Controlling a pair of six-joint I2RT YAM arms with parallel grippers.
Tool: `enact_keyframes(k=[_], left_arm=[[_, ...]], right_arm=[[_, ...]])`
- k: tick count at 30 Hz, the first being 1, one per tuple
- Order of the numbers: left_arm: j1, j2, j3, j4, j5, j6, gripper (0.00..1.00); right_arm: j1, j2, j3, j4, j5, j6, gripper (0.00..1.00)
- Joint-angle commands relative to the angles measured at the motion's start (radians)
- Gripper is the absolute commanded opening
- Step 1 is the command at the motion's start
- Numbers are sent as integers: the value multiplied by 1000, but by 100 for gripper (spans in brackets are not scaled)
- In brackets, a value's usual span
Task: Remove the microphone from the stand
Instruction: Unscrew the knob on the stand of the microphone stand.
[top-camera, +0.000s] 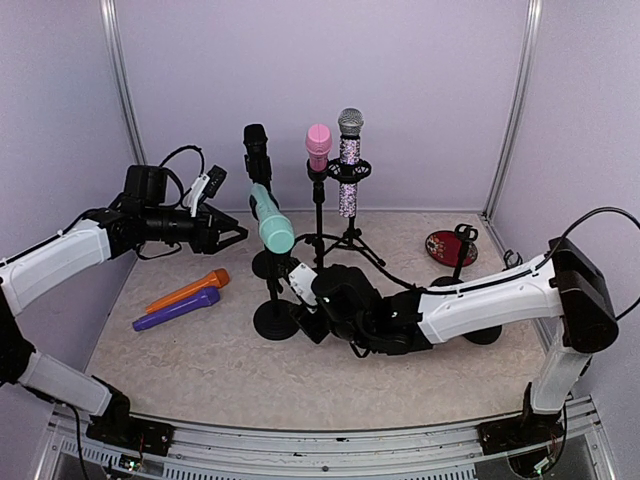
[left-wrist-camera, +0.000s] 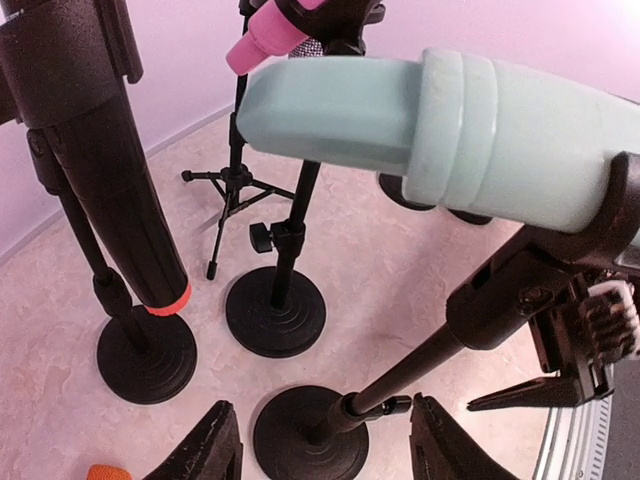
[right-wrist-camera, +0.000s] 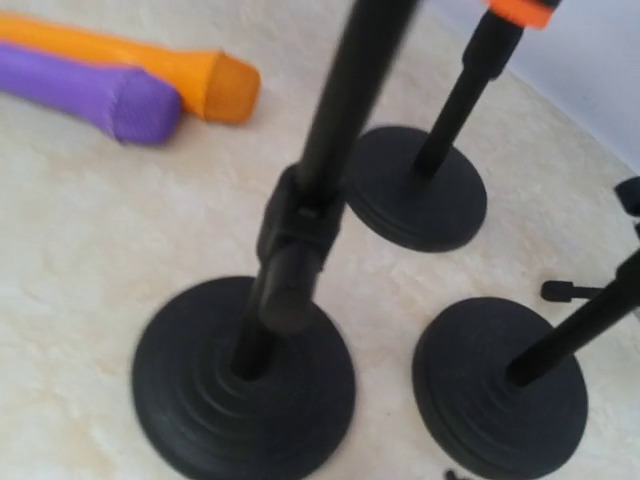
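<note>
- A pale marbled worktop (top-camera: 180, 370) filled the top view, with lilac walls around it.
- The left arm (top-camera: 60, 262) reached in from 9 o'clock. The right arm (top-camera: 490, 300) lay low across the surface from 4 o'clock.
- A black round-based stand (top-camera: 275, 320) stood just left of centre among several others.
- The mint microphone (top-camera: 270, 222) sat tilted in that stand's clip, above the base.
- The left gripper (top-camera: 232, 237) hovered just beside the microphone at its 9 o'clock, jaws parted and empty.
- The right gripper (top-camera: 300, 292) was low by the stand's pole, at the microphone's 5 o'clock. It was partly open and not clasping the pole.
- An orange microphone (top-camera: 190, 288) and a purple microphone (top-camera: 178, 308) lay side by side at 8 o'clock.
- The mint body looked like smooth, rigid plastic, so it was probably light and somewhat slippery. The narrower shaft clear of the clip seemed the best place to take hold.
- No brand, label or writing could be read anywhere.
</note>
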Motion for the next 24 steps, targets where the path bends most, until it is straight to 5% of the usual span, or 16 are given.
enact_keyframes(k=[1,9,15,24], left_arm=[[9,-40,-26,-39,55,25,58],[14,-50,-30,-102,99,62,61],[21,-76,-39,-124,103,89,62],[21,-86,-46,-142,95,129,63]], right_arm=[[-52,-91,-94,125,-210,176,49],[-213,-57,-133,315,-629,531,47],[-318,92,-119,513,-950,998,51],[-315,251,-68,737,-1027,1322,54]])
